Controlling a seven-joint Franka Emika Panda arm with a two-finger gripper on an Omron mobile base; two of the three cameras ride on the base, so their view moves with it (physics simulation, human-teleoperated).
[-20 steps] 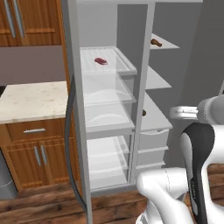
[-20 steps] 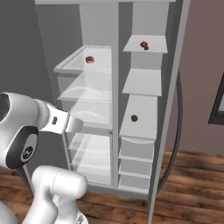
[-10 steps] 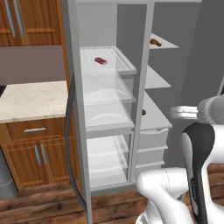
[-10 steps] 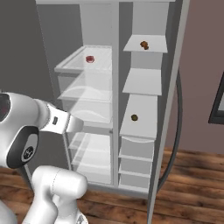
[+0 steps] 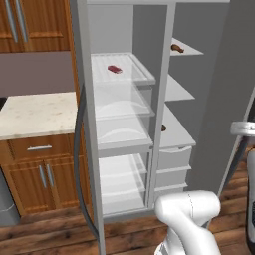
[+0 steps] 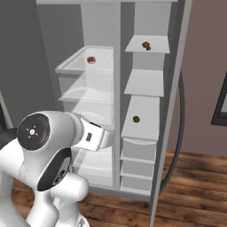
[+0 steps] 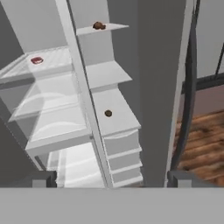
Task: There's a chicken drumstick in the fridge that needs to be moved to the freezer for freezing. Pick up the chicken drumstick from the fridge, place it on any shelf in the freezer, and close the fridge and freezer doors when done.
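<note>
the chicken drumstick (image 7: 99,26) on the top fridge shelf (image 7: 114,27) looks light, stiff, slightly slick, best pinched across its thick end; fingers (image 7: 44,179) spread, empty.

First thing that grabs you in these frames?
The tall grey unit standing wide open: freezer with clear shelves on the left, fridge with white shelves on the right. A red meat slab lies on the top clear shelf; small brown pieces sit on the fridge's top and third shelves.

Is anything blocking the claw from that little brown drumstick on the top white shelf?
Nothing visible does: the fridge stands open, and only air lies between the open gripper and the chicken drumstick on its top shelf.
</note>
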